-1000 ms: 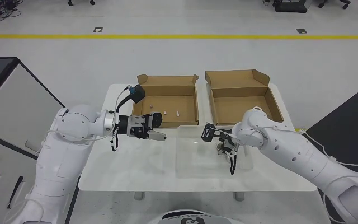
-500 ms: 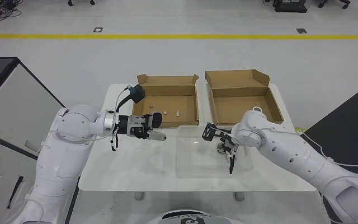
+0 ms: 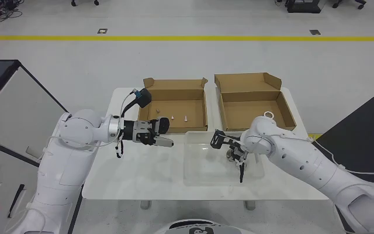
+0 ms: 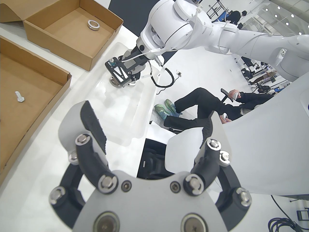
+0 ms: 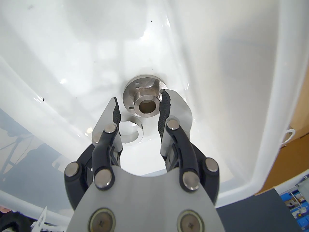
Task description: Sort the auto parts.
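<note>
My right gripper (image 5: 140, 108) is open, low inside the white tray (image 5: 217, 49). Its fingers straddle the neck of a metal flanged hub (image 5: 144, 95) that rests on the tray floor. A plain metal ring (image 5: 131, 131) lies beside the hub, partly under one finger. From above, the right gripper (image 3: 231, 153) is over the tray's (image 3: 201, 169) right part. My left gripper (image 4: 149, 121) is open with nothing between its fingers, held above the table left of the tray (image 3: 167, 133). From the left wrist, the right gripper (image 4: 120, 76) sits over the hub.
Two open cardboard boxes stand behind the tray. The left box (image 3: 175, 93) holds small bolts (image 3: 184, 116), one seen as a bolt (image 4: 19, 97). The right box (image 3: 251, 95) holds a metal ring (image 4: 93, 24). A seated person is beyond the table's edge.
The right arm has shifted slightly left over the tray, gripper staying at the hub. The left arm has not moved.
</note>
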